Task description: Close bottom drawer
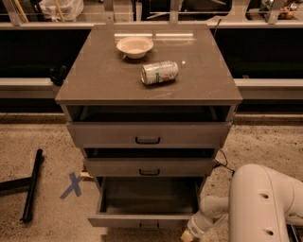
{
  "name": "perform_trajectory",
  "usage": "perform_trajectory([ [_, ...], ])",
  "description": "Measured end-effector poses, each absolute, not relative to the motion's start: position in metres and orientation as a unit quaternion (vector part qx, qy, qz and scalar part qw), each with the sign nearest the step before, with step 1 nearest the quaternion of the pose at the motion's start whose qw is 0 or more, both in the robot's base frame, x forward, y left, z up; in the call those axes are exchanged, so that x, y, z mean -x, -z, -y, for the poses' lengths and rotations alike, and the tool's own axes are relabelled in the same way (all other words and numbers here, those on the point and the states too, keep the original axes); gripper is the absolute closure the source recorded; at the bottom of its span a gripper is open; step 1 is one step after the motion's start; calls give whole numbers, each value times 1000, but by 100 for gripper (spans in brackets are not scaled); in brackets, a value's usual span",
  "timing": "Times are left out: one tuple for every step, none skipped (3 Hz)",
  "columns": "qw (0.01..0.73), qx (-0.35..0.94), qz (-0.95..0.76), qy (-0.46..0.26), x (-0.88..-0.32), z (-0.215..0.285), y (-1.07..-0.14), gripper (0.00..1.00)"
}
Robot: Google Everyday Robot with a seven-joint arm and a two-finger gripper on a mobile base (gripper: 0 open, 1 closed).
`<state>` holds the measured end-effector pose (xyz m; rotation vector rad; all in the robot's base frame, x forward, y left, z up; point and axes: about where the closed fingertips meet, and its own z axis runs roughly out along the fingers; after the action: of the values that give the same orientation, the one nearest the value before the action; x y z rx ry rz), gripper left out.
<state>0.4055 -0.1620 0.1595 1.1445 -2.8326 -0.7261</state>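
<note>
A speckled beige-brown floor [42, 137] fills the lower part of the room, marked with a blue tape cross [73, 185] beside a black bar [31, 186] lying flat on the left. A grey-brown cabinet [104, 78] stands in the middle, its top catching a streak of ceiling light. Behind it run dark panels [28, 52] between two pale ledges [270, 85]. A white plastic bag [61, 7] sits at the upper left. A thin black cable [223, 161] trails by the cabinet's right side. The gripper [189, 234] sits low at the bottom edge, by the cabinet's right front.
</note>
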Motion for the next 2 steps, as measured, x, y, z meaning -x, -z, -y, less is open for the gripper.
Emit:
perform_trajectory([
  [1,-364,902,231,-405,162,-159,100],
  [-14,-356,911,209,-422,161,-151,100],
])
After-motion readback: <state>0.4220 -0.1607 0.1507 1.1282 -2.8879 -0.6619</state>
